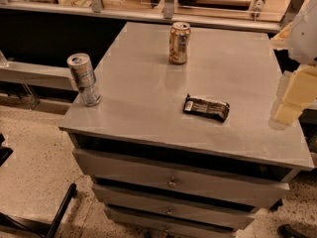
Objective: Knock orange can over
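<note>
The orange can (pixel 179 42) stands upright near the far edge of the grey cabinet top (pixel 148 98), its silver top with pull tab facing up. My gripper (pixel 292 100) shows at the right edge of the camera view as pale yellowish blocks, over the cabinet's right side. It is well to the right of the can and nearer to me, with nothing seen in it.
A taller silver-and-blue can (pixel 85 79) stands at the cabinet's left edge. A flat dark wrapper (pixel 206 107) lies right of centre. Drawers (pixel 171 182) sit below the top. A ledge with a railing (pixel 148 14) runs behind. Dark chair legs (pixel 54 217) are on the floor at left.
</note>
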